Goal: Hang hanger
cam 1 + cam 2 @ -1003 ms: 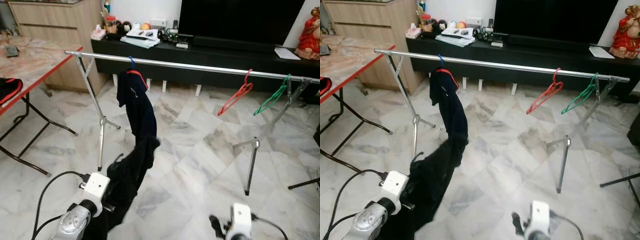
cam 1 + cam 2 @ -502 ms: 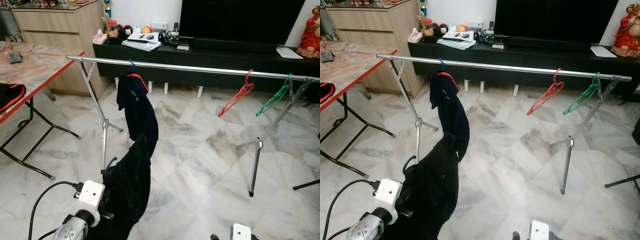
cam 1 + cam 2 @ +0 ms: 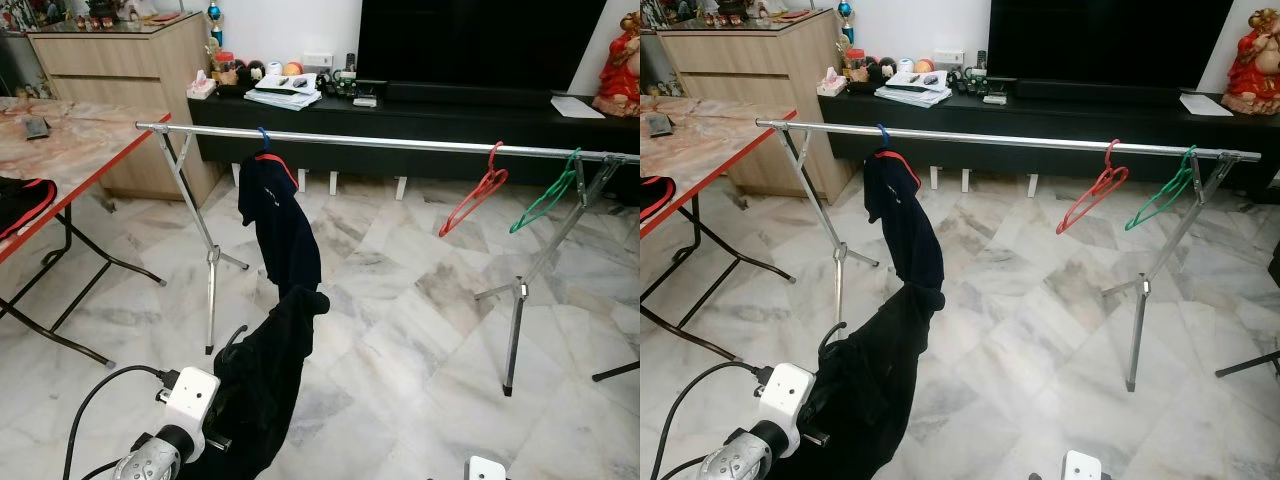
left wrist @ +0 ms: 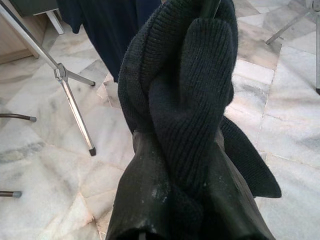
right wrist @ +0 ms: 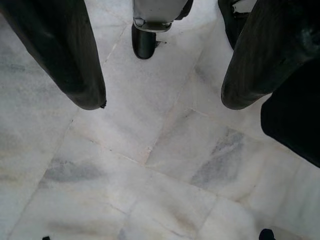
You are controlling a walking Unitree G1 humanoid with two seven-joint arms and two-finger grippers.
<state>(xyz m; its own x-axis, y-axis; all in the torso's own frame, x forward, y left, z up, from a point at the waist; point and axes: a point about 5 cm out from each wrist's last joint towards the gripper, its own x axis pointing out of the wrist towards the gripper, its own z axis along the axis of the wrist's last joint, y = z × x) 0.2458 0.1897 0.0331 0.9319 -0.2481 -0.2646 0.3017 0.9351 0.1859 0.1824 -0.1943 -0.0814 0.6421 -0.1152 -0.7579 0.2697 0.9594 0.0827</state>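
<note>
Silver rail (image 3: 400, 144), dark garment (image 3: 283, 225) (blue-hooked), red hanger (image 3: 473, 201), green hanger (image 3: 545, 198)

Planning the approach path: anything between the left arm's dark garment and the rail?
Nothing stands between the black knitted garment in the left gripper and the silver clothes rail; a navy shirt hangs directly ahead, with bare rail to its right.

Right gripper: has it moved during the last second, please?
Yes: the right gripper has dropped lower in the eye views, away from the rack's right foot.

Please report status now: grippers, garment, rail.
Left gripper shut on black garment, held low before rail. Right gripper open, hanging idle over floor. Rail carries navy shirt, red hanger, green hanger.
</note>
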